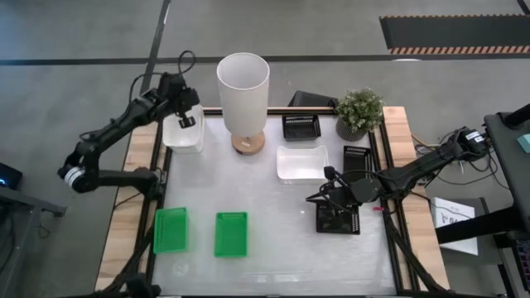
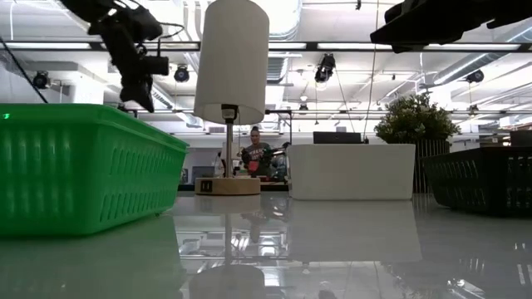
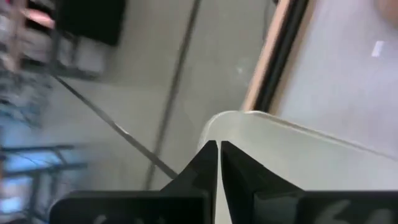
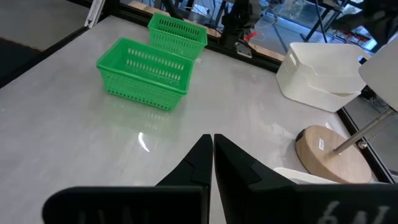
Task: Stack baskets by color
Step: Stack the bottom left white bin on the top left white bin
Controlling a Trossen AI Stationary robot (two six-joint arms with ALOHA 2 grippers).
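Note:
Two white baskets (image 1: 182,132), one set in the other (image 4: 317,74), stand at the table's far left. My left gripper (image 1: 187,122) hangs shut above their far corner (image 3: 249,124), with nothing between its fingers (image 3: 217,144). A third white basket (image 1: 301,162) lies at mid-table. Two green baskets (image 1: 171,229) (image 1: 231,233) sit side by side near the front. Black baskets stand at the far side (image 1: 301,126), at the right (image 1: 356,157) and below my right gripper (image 1: 338,218). My right gripper (image 1: 325,197) is shut and raised above the table (image 4: 212,138).
A tall white lamp (image 1: 243,99) on a round wooden base stands at the far middle, between the white stack and the far black basket. A small potted plant (image 1: 358,112) is at the far right corner. Bare tabletop (image 1: 281,240) lies to the right of the green baskets.

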